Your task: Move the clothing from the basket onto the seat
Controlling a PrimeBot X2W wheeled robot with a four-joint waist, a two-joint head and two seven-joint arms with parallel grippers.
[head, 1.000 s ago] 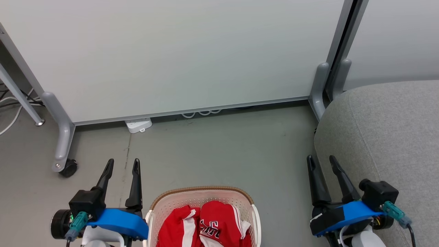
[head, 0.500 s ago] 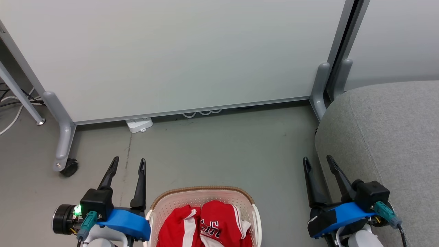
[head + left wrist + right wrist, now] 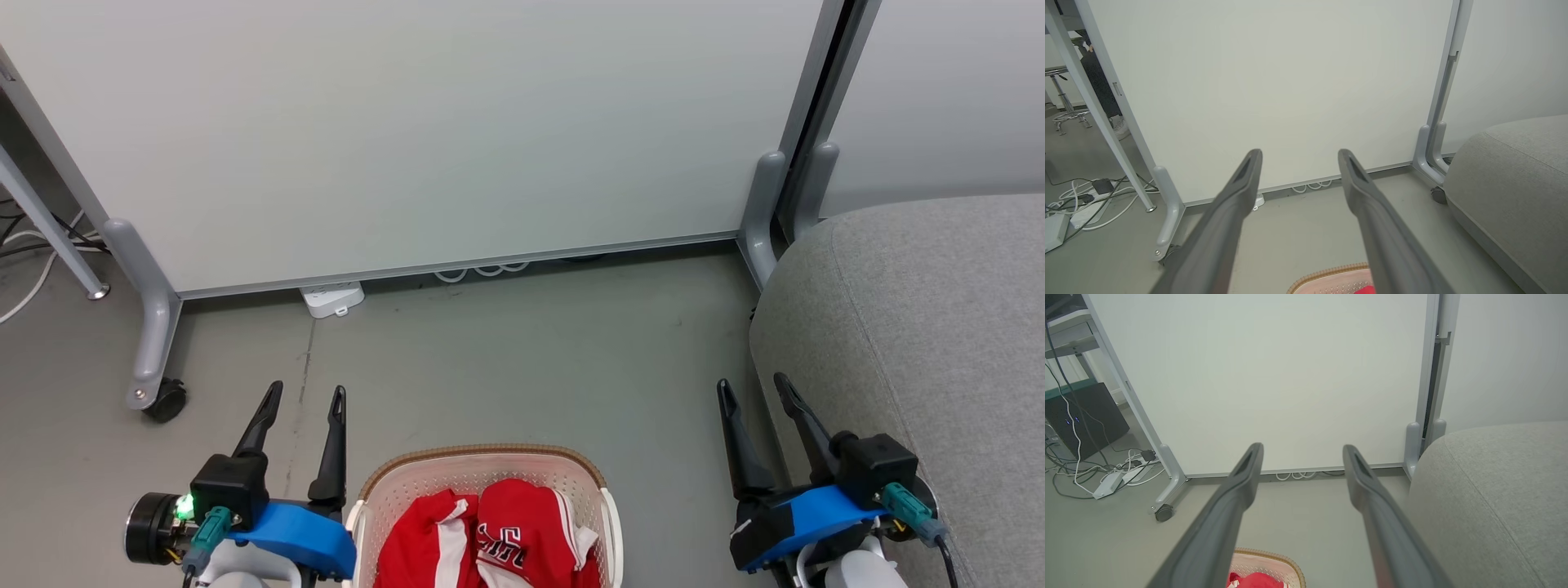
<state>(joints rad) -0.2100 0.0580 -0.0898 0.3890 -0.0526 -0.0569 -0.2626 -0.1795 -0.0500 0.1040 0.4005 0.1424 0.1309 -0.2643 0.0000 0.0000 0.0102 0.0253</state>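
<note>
The basket [image 3: 486, 459], cream-white with a brown woven rim, stands on the floor at the bottom middle of the head view. In it lies the red clothing [image 3: 490, 539] with white stripes and dark lettering. A corner of the basket [image 3: 1327, 277] shows low in the left wrist view, and the basket [image 3: 1267, 559] with red clothing [image 3: 1255, 580] shows in the right wrist view. The grey seat [image 3: 922, 327] fills the right side. My left gripper [image 3: 306, 392] is open and empty, left of the basket. My right gripper [image 3: 751, 384] is open and empty beside the seat's edge.
A white partition panel [image 3: 424, 131] on grey wheeled feet [image 3: 155, 392] stands behind the bare floor. A white power strip [image 3: 331, 298] lies at its base. Cables [image 3: 1106, 477] and a dark box [image 3: 1086, 412] sit at the far left. The seat [image 3: 1511, 188] also rises at the right.
Both grippers have stayed about where they were, the right one turned slightly. Both stay open. The clothing has not moved.
</note>
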